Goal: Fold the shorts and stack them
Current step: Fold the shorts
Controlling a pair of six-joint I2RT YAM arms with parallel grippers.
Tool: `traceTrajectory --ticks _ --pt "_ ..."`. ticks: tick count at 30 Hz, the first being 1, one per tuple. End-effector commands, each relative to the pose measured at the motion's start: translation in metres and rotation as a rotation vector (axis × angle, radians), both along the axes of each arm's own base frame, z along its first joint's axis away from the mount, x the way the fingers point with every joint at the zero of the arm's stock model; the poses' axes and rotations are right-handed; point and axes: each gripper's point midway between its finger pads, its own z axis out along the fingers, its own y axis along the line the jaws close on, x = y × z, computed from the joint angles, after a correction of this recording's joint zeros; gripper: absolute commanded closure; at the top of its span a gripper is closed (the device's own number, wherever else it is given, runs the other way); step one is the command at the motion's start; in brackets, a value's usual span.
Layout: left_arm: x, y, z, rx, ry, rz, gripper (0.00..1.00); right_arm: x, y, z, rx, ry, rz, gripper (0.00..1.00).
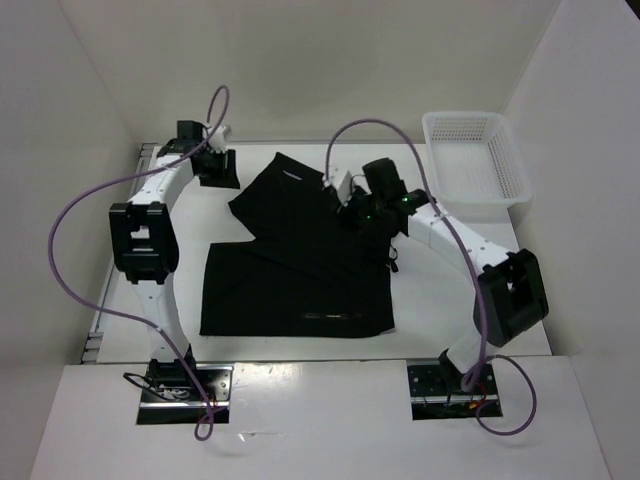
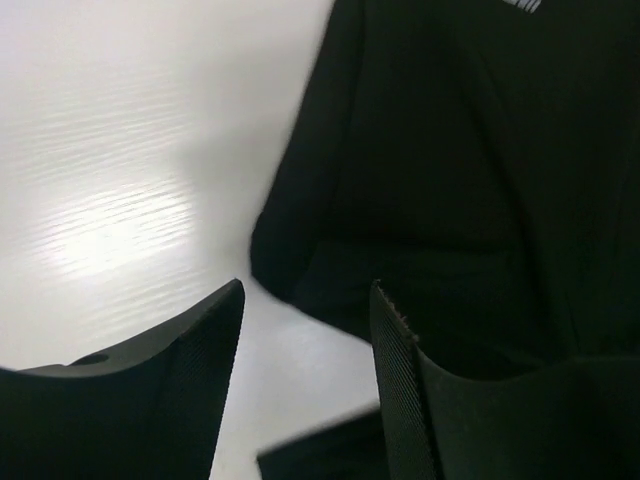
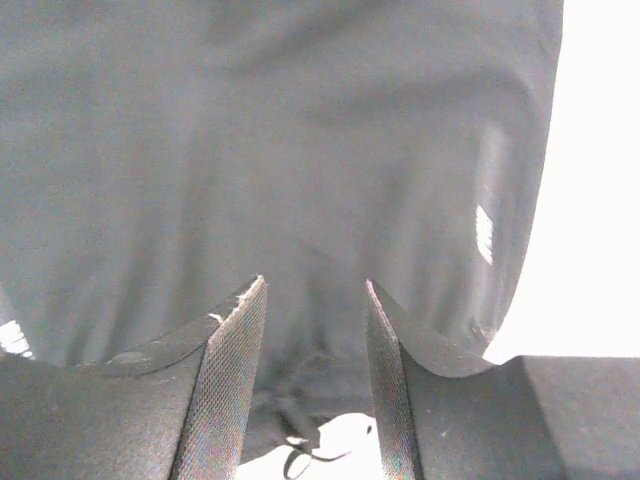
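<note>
Left fingers up close: two black ribbed pads [image 2: 215,390] fill the bottom of the left wrist view, cut off by the frame. The left gripper [image 2: 308,292] stands fairly wide with nothing in it. Under the gap there is only white table [image 2: 120,200] and a rounded edge of the shorts [image 2: 450,180].
Right fingers up close: the right gripper [image 3: 315,285] is parted as well, with plain fabric showing through the gap. I can't tell whether the tips touch the cloth.
Hard to see: from overhead both sets of tips are lost under their own wrists, the right ones also against black cloth. The drawstring [image 3: 300,462] shows only as a loop at the bottom edge, and the pale waistband mark [image 3: 485,232] is a blur.
Shorts, overall: they lie mid-frame in the overhead view, a flat rectangle low down with an angled flap running to upper centre.
Open room: bare table shows left of the shorts, along the near strip and at the right. The white mesh basket [image 1: 475,122] sits in the upper right corner, well apart from the shorts.
Left arm: it rises from the lower-left base, elbows at mid-left and reaches to the upper left, with its gripper just beside the flap.
Right arm: it elbows at far right, and the forearm slants in to upper centre, with its gripper over the flap's right edge.
</note>
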Motion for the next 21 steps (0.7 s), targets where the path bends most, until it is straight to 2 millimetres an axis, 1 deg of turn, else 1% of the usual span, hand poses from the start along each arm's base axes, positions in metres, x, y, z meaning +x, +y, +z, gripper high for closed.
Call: traceTrajectory --ticks 1,2,3,4,5,6,7,8,9,10,11,12,13,14,15,16,17,18,19,20,21 --pt "0.005 -0.022 -0.035 0.000 0.058 -0.047 0.38 0.059 -0.044 -0.016 0.090 0.081 -0.276 0.50" --pt "0.003 -0.029 -0.049 0.000 0.085 -0.059 0.38 0.072 -0.054 -0.013 0.104 0.082 -0.319 0.50" --pt "0.006 -0.028 -0.053 0.025 0.086 -0.050 0.38 0.081 -0.064 -0.015 0.110 0.092 -0.354 0.50" --pt "0.008 -0.026 -0.062 0.039 0.092 -0.040 0.38 0.091 -0.070 -0.019 0.109 0.095 -0.374 0.50" --pt "0.007 -0.023 -0.066 0.053 0.101 -0.031 0.39 0.097 -0.077 -0.022 0.098 0.093 -0.398 0.49" --pt "0.006 -0.018 -0.075 0.076 0.112 -0.015 0.40 0.103 -0.085 -0.027 0.084 0.089 -0.428 0.49" --pt "0.001 -0.016 -0.083 0.085 0.134 -0.010 0.43 0.108 -0.086 -0.027 0.083 0.076 -0.436 0.48" --pt "-0.004 -0.014 -0.088 0.094 0.149 -0.004 0.47 0.113 -0.091 -0.036 0.071 0.084 -0.452 0.48" --pt "-0.005 -0.014 -0.092 0.094 0.152 -0.004 0.59 0.115 -0.092 -0.039 0.066 0.081 -0.459 0.48" --pt "-0.009 -0.010 -0.098 0.115 0.166 0.008 0.66 0.121 -0.094 -0.040 0.061 0.062 -0.474 0.48" --pt "-0.013 -0.008 -0.098 0.124 0.172 0.014 0.74 0.123 -0.101 -0.052 0.046 0.072 -0.494 0.47" --pt "-0.013 -0.005 -0.098 0.136 0.173 0.022 0.82 0.124 -0.105 -0.052 0.031 0.063 -0.514 0.47" --pt "-0.014 -0.001 -0.094 0.157 0.167 0.037 0.94 0.126 -0.111 -0.062 0.018 0.070 -0.518 0.47" --pt "-0.023 0.007 -0.097 0.165 0.192 0.052 0.98 0.126 -0.113 -0.069 0.003 0.079 -0.528 0.47" --pt "-0.027 0.007 -0.096 0.165 0.195 0.052 1.00 0.127 -0.117 -0.069 0.003 0.079 -0.538 0.42" --pt "-0.032 0.015 -0.088 0.171 0.193 0.069 1.00 0.127 -0.120 -0.078 -0.010 0.087 -0.546 0.39" --pt "-0.037 0.021 -0.087 0.170 0.199 0.081 1.00 0.127 -0.122 -0.078 -0.017 0.083 -0.555 0.35" --pt "-0.043 0.023 -0.087 0.181 0.205 0.087 1.00 0.129 -0.121 -0.083 -0.019 0.086 -0.555 0.31" --pt "-0.056 0.025 -0.088 0.193 0.230 0.092 1.00 0.127 -0.126 -0.093 -0.042 0.098 -0.570 0.23" --pt "-0.064 0.025 -0.088 0.194 0.246 0.091 0.92 0.127 -0.127 -0.094 -0.047 0.090 -0.578 0.20" --pt "-0.066 0.025 -0.083 0.194 0.238 0.092 0.81 0.129 -0.129 -0.099 -0.055 0.089 -0.586 0.20"
